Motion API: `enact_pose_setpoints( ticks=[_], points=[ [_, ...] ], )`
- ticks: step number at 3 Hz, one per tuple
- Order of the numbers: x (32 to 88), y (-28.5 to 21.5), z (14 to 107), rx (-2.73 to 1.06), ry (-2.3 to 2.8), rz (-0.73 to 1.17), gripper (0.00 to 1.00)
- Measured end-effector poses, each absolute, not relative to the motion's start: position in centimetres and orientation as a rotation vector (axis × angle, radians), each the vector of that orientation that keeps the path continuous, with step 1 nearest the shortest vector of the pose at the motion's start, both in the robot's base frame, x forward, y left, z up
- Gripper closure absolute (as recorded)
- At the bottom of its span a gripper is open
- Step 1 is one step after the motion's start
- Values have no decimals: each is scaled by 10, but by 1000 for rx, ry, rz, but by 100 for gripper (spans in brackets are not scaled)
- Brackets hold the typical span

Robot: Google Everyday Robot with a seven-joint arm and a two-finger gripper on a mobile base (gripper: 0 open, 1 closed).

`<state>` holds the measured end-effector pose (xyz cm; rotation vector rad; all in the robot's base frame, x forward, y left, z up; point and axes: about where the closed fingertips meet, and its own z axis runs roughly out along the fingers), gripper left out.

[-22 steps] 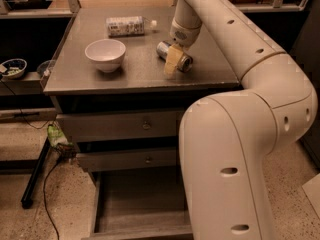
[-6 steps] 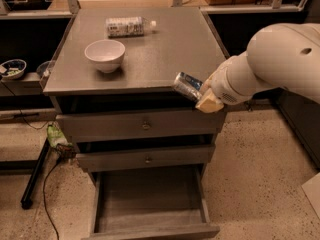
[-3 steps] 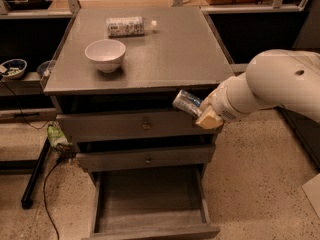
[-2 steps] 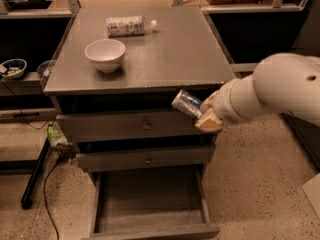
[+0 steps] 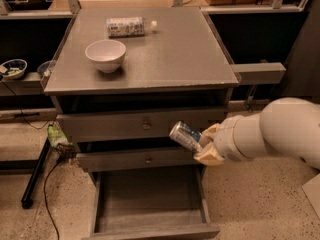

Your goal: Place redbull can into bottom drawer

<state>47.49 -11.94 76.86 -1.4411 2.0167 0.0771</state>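
The redbull can (image 5: 184,135), slim and silver with blue patches, is tilted and held in my gripper (image 5: 206,145), which is shut on it. The gripper hangs in front of the middle drawer, to the right, above the right side of the open bottom drawer (image 5: 150,196). The bottom drawer is pulled out, its flat grey floor bare and its low front panel (image 5: 150,232) at the bottom edge of the view. My white arm (image 5: 280,134) comes in from the right.
On the cabinet top (image 5: 190,59) stand a white bowl (image 5: 105,55) and a lying clear plastic bottle (image 5: 127,26). The top drawer (image 5: 142,124) and middle drawer (image 5: 137,159) are closed. A black cable (image 5: 47,184) runs on the floor at left.
My gripper has carried the can off the cabinet top, out past the front edge and down in front of the drawers. It now hangs lower, over the open bottom drawer.
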Motion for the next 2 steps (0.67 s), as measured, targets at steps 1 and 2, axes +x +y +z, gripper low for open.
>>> enact_pose_setpoints(
  ticks=[1,2],
  points=[
    [453,-117,743,-1454,2032,122,100],
    [442,-114,706,-1478,2074,166,100]
  ],
)
